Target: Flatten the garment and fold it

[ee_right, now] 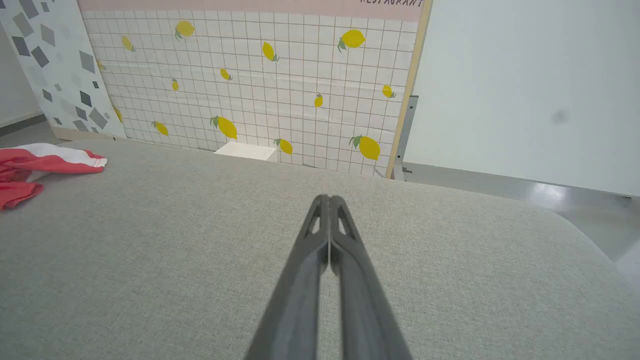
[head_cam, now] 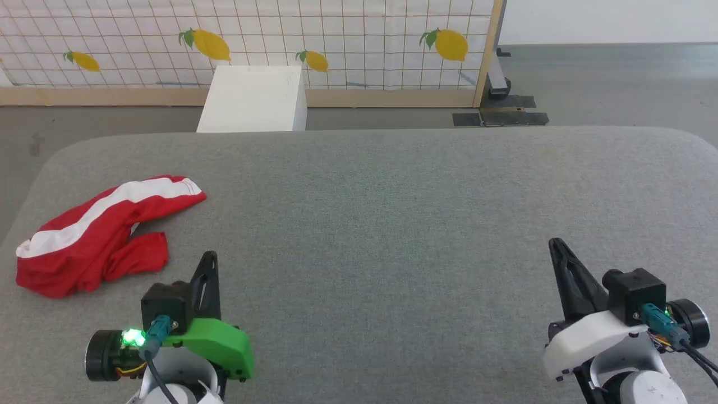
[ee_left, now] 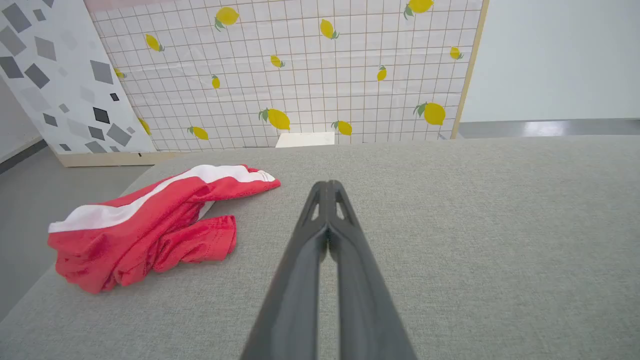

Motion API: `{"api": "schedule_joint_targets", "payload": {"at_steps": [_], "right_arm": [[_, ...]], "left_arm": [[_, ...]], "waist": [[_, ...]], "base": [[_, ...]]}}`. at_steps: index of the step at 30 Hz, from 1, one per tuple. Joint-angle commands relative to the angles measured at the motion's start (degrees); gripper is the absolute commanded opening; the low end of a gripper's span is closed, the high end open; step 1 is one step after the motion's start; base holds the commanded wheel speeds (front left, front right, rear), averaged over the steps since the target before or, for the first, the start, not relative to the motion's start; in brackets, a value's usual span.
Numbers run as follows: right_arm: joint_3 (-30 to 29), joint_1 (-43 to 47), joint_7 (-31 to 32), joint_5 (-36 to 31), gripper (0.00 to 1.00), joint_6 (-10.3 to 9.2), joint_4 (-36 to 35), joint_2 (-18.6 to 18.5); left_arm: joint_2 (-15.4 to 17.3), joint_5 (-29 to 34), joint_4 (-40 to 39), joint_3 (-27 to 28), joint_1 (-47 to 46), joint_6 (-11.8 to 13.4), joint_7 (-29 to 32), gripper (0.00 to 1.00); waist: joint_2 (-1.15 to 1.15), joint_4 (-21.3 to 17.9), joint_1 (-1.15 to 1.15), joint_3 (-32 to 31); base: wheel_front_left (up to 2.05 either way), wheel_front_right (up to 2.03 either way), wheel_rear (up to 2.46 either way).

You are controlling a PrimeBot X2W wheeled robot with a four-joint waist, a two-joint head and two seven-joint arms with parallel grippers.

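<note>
The crumpled garment (head_cam: 95, 235) lies by the table's (head_cam: 392, 224) left edge, its long axis slanting from that edge toward the far middle, while the left gripper (head_cam: 210, 257) and right gripper (head_cam: 555, 242) are clenched, empty.

The soft thin red shorts (head_cam: 95, 235) carry a broad white stripe. The woven fabric tabletop (head_cam: 392, 224) is plain grey. The white gridded backdrop panel (head_cam: 348, 62) bears yellow lemons with green leaves; the blocky box (head_cam: 252, 98) is white.
</note>
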Motion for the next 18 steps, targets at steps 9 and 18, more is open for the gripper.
{"api": "schedule_joint_targets", "payload": {"at_steps": [9,18], "right_arm": [[-0.1,0.0,-0.2,0.4,1.0,0.0,0.3,0.0],[-0.2,0.0,-1.4,1.3,1.0,-0.01,1.6,0.0]], "left_arm": [[0.0,-0.3,0.2,-0.3,0.0,0.1,-0.2,1.0],[0.0,-1.2,1.1,-0.7,0.0,0.3,-1.3,1.0]], "waist": [[0.0,0.0,0.0,0.0],[0.0,0.0,0.0,0.0]], "base": [[0.0,0.0,0.0],[0.0,0.0,0.0]]}}
